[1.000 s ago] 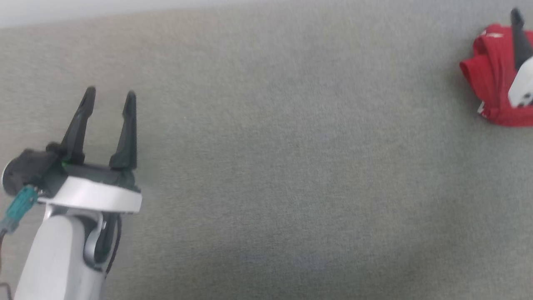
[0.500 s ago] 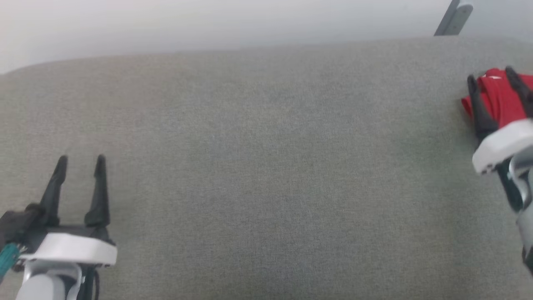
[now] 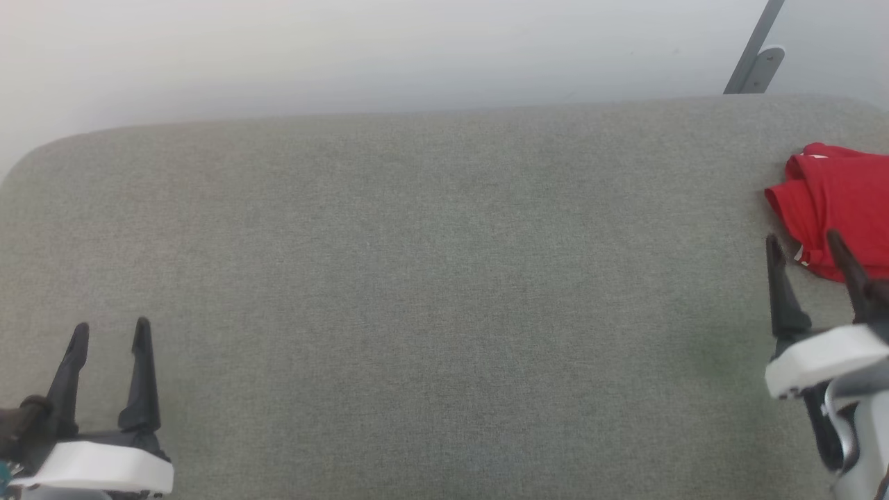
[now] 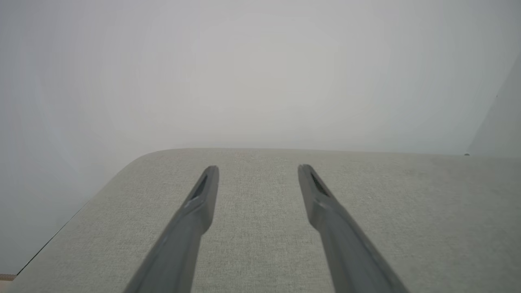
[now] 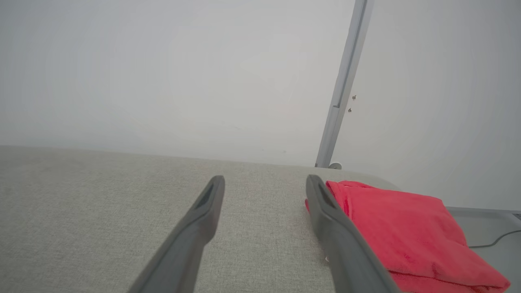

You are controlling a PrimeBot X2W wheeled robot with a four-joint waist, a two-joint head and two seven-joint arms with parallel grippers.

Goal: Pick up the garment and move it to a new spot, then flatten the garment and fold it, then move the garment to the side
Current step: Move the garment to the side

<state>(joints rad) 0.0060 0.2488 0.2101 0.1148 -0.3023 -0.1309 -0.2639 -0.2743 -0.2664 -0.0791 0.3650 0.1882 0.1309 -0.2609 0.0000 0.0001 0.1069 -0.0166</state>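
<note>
The garment (image 3: 837,201) is a bright red folded bundle lying at the far right edge of the grey fabric table (image 3: 430,278). In the right wrist view the garment (image 5: 403,232) sits just right of my fingers. My right gripper (image 3: 803,253) is open at the lower right, its tips just short of the garment's near edge, with nothing between them. In its own wrist view the right gripper (image 5: 264,183) hovers over bare fabric. At the lower left corner my left gripper (image 3: 107,333) stands open and empty, also seen as left gripper (image 4: 257,171) above the table's left part.
A pale wall (image 3: 347,55) runs behind the table's far edge. A grey metal post (image 3: 753,52) rises at the back right, seen as post (image 5: 344,85) in the right wrist view. The table's rounded left corner (image 4: 134,162) lies ahead of the left fingers.
The head camera has tilted up, bringing the wall and far edge into view. The right gripper has drawn back off the garment toward me. The left gripper stays open.
</note>
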